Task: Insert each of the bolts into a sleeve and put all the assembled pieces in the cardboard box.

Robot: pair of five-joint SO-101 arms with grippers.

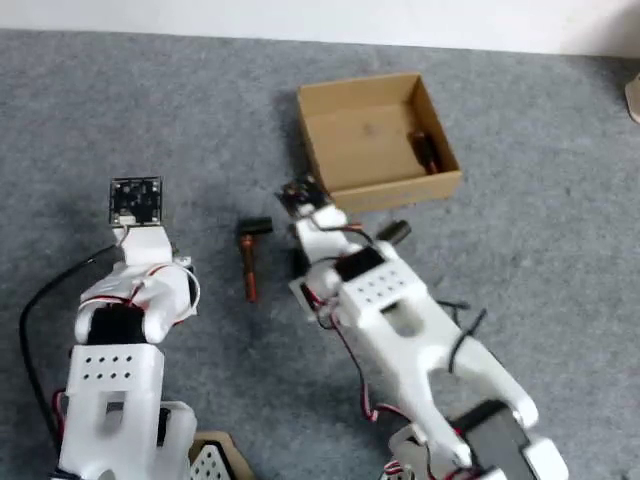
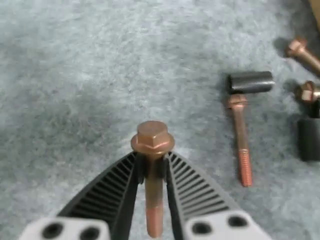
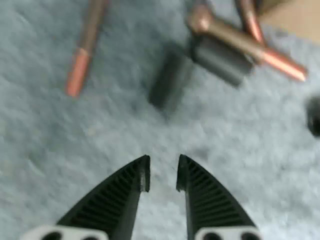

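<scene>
Left gripper (image 2: pixel 152 165): clenched on copper-coloured hex-head metal bolt (image 2: pixel 153 142), shank pinched, likely ready for sleeving
Right gripper (image 3: pixel 162 172): slightly parted, empty, near black cylindrical sleeve (image 3: pixel 170 82), probably its pick
Brown cardboard box (image 1: pixel 400 192): open, beyond arms

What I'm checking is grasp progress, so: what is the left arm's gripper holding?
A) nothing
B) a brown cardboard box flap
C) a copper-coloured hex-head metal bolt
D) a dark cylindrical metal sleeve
C: in the left wrist view the left gripper is shut on the shank of a copper-coloured hex-head bolt, with the head just past the fingertips.
</scene>
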